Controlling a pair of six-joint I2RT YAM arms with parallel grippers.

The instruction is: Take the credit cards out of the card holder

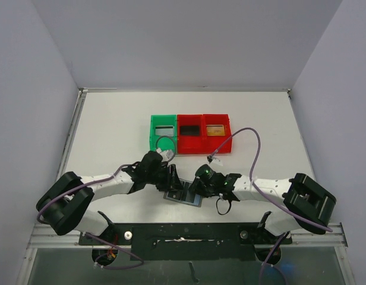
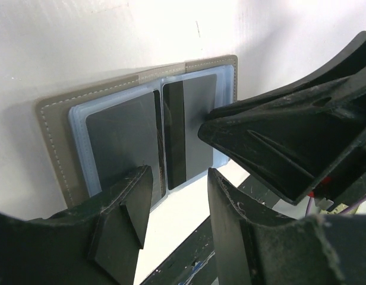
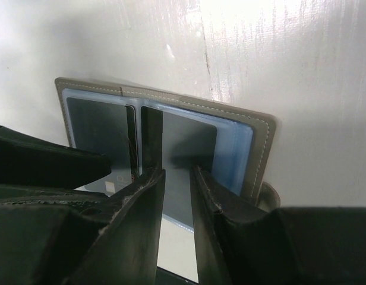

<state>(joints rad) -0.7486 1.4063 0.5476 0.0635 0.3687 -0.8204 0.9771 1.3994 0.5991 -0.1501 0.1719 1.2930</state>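
Between both arms' fingers (image 2: 126, 208) the card holder (image 2: 52, 127) lies open.

Grey card holder (image 2: 52, 139), bluish pockets (image 2: 78, 136); green bin (image 1: 153, 135), red bins (image 1: 204, 146)

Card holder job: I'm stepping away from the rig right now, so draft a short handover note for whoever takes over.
Left hand: open, fingers at the near edge of the card holder, apparently gripping nothing.
Right hand: fingers nearly together at the near edge of the striped card; a grip is not certain.
Card holder: lying open and flat between the two hands.
Done: no card is out. The striped card and the plain dark card both sit in their pockets.
Left: pull out both cards.
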